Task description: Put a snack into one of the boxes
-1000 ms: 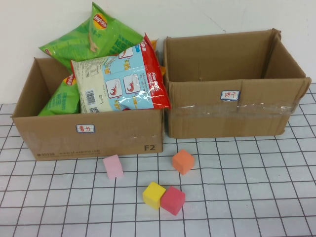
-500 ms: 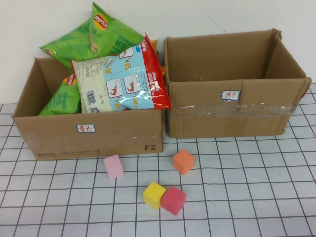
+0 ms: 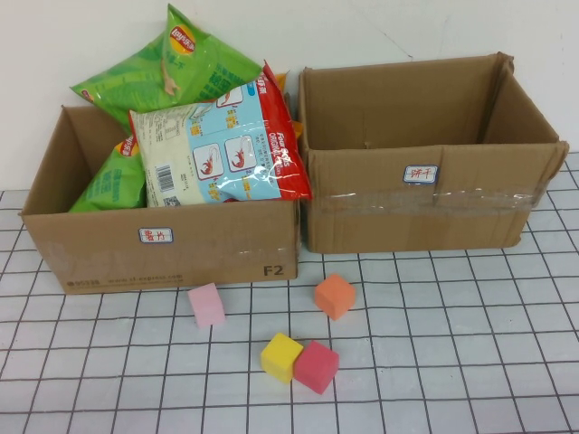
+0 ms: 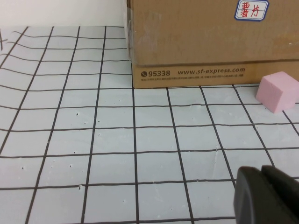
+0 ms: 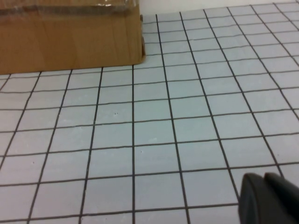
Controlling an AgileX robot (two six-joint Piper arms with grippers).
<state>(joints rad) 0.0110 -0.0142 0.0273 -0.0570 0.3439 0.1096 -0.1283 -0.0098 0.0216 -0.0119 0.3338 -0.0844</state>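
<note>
Two cardboard boxes stand side by side at the back of the table. The left box (image 3: 163, 244) holds snack bags: a green chips bag (image 3: 172, 68) on top, a blue-and-red shrimp chips bag (image 3: 222, 149) leaning over the front wall, and another green bag (image 3: 113, 181) low inside. The right box (image 3: 425, 203) looks empty inside. Neither arm shows in the high view. My left gripper (image 4: 262, 173) is shut on nothing, low over the table in front of the left box (image 4: 196, 42). My right gripper (image 5: 264, 179) is shut on nothing, before the right box's corner (image 5: 70, 42).
Foam cubes lie on the gridded table in front of the boxes: pink (image 3: 206, 304), orange (image 3: 335, 296), yellow (image 3: 281, 356) and red (image 3: 315, 365). The pink cube (image 4: 278, 91) also shows in the left wrist view, close to the left box.
</note>
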